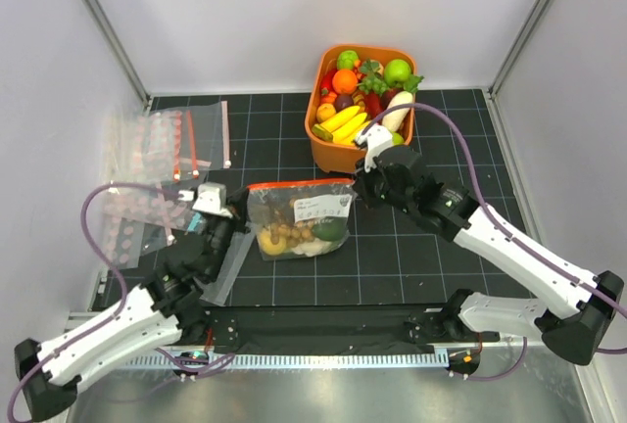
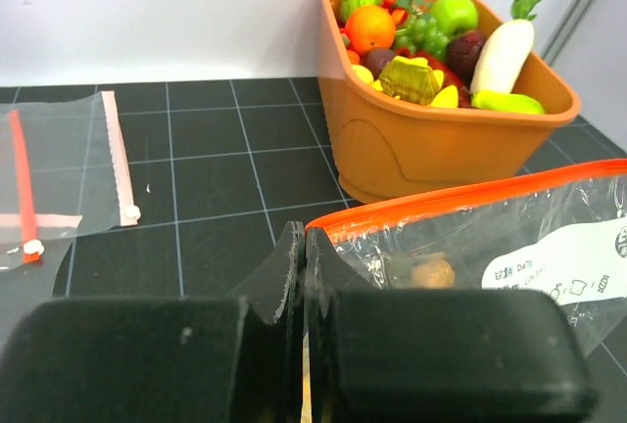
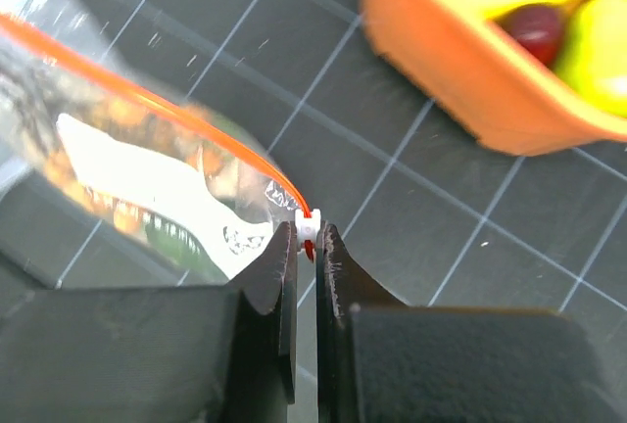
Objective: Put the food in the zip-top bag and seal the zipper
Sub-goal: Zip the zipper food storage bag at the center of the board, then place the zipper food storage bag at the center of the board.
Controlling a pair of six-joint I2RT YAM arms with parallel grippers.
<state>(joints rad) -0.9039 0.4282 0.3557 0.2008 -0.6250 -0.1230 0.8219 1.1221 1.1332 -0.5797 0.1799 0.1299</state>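
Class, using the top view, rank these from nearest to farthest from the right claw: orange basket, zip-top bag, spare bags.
1. Zip-top bag, its corner in the right claw.
2. Orange basket, just behind.
3. Spare bags, far left.

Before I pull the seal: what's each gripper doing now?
Left gripper: closed on the zip-top bag's corner.
Right gripper: closed on the zipper's white end tab.

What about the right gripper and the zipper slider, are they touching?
Touching. The right wrist view shows the right gripper pinching the zipper slider between its fingertips.
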